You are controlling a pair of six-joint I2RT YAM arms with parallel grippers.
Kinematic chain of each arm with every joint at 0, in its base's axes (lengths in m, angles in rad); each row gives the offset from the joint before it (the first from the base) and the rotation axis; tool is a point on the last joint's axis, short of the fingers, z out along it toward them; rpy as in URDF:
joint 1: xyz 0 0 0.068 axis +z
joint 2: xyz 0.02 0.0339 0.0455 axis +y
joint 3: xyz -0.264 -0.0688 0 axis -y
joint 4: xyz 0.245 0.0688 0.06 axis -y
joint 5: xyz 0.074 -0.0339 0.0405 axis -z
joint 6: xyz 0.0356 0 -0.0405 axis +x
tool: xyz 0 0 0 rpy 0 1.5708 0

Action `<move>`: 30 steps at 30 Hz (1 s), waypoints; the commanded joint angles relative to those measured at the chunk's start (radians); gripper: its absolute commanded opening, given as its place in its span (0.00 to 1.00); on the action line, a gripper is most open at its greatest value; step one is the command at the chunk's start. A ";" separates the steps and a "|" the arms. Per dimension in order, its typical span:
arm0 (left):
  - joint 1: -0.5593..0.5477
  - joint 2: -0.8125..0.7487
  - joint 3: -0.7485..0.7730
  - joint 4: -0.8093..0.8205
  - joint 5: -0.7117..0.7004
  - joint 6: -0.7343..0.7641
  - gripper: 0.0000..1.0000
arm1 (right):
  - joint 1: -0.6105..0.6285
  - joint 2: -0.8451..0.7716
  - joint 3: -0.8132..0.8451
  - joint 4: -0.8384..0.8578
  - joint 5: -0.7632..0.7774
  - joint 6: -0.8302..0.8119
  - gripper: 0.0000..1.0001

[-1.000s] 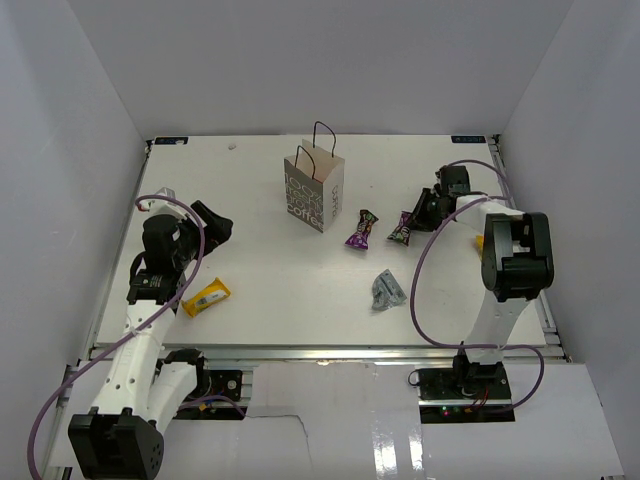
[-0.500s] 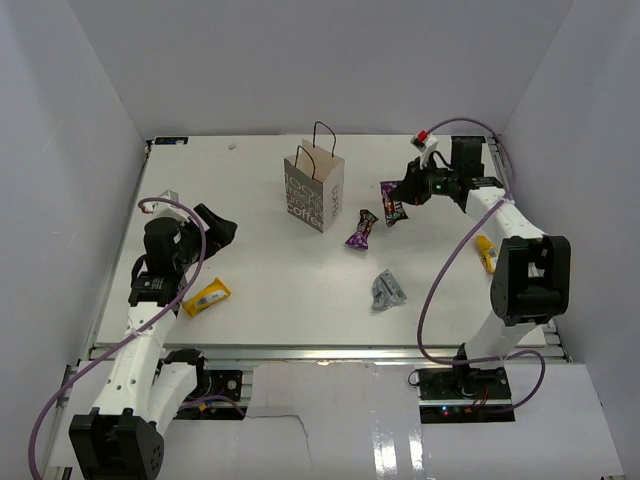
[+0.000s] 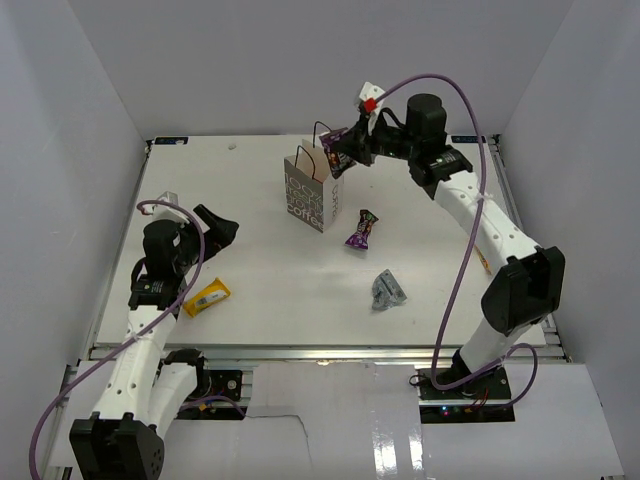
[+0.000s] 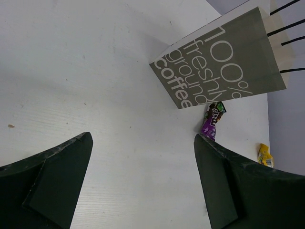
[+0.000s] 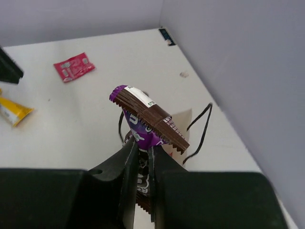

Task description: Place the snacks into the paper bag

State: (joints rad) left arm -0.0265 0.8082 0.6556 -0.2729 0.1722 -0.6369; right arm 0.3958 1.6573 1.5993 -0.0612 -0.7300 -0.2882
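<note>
The paper bag (image 3: 314, 190) stands upright at the back middle of the table, with grey lettering and black loop handles. My right gripper (image 3: 347, 152) is shut on a purple and brown snack (image 3: 336, 162) and holds it in the air just above the bag's open top. In the right wrist view the snack (image 5: 143, 114) sticks up from the shut gripper (image 5: 142, 145), with the bag (image 5: 183, 117) behind it. My left gripper (image 3: 216, 226) is open and empty at the left. On the table lie another purple snack (image 3: 360, 229), a silver-grey one (image 3: 388, 289) and a yellow bar (image 3: 206, 297).
The left wrist view shows the bag (image 4: 224, 62), the purple snack (image 4: 212, 121) beside it and a yellow packet (image 4: 264, 155) farther right, past the open gripper (image 4: 143, 139). A red packet (image 5: 74, 67) and a yellow bar (image 5: 12, 112) show in the right wrist view. White walls enclose the table.
My right arm has lifted the purple and brown snack off the table at the right and carried it left and up to above the bag. The left arm has stayed still.
</note>
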 commanded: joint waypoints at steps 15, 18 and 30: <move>-0.001 -0.083 -0.067 -0.031 -0.009 -0.141 0.98 | 0.186 0.170 0.116 0.304 0.474 0.046 0.20; -0.001 -0.061 -0.056 -0.130 -0.111 -0.265 0.98 | 0.187 0.168 0.105 0.296 0.494 0.047 0.37; 0.000 0.130 0.163 -0.702 -0.430 -0.758 0.85 | 0.016 0.024 0.044 0.132 0.167 0.083 0.77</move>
State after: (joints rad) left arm -0.0265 0.9112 0.7307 -0.7586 -0.1402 -1.2045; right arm 0.4854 1.7798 1.6577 0.1062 -0.3992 -0.2260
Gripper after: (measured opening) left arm 0.862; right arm 0.761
